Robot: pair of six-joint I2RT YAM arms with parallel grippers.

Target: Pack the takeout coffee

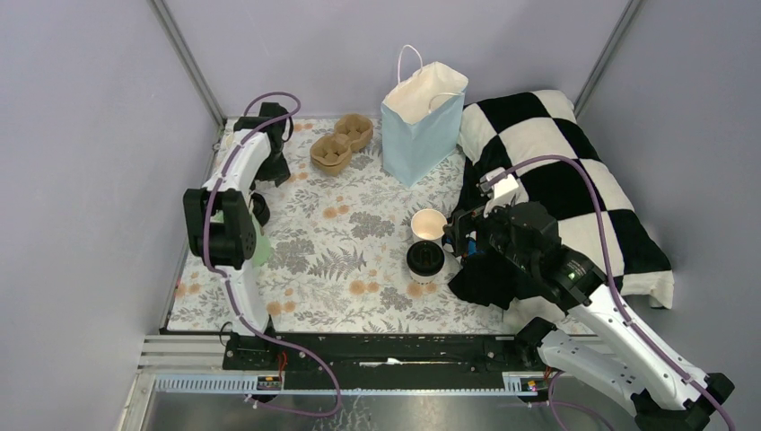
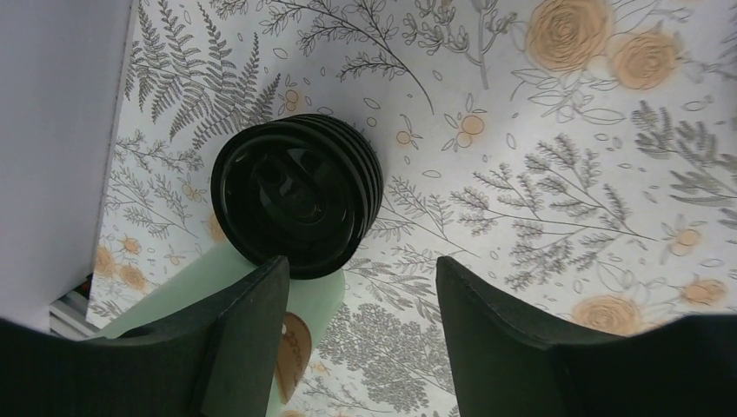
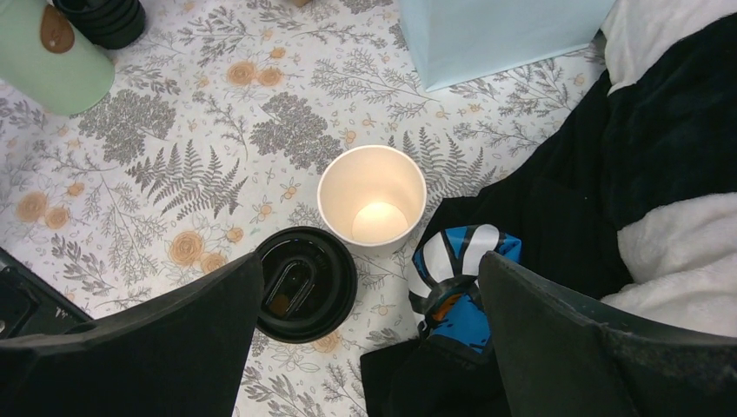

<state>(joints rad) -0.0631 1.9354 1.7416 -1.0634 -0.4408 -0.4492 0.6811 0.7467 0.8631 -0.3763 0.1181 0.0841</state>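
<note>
Gaping and empty: left gripper (image 2: 363, 265) and right gripper (image 3: 369, 265). The lidded cup (image 3: 304, 282) sits at 7 o'clock of the open cup (image 3: 372, 195), under the right one. Light, crushable paper I reckon, so pinch gently mid-wall.

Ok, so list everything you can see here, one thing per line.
open cup: one, white, centre, by the blanket
lidded cup: one, black lid, just nearer than the open cup
lid stack: one, black, left edge
mint cup: one, green, beside the lid stack
bag: one, light blue, far centre
cup carrier: one, brown, left of bag
blanket: one, black-white checks, right side
tablecloth: one, floral, under everything
left hand: one, black, open by lid stack
right hand: one, black, open above both cups
</note>
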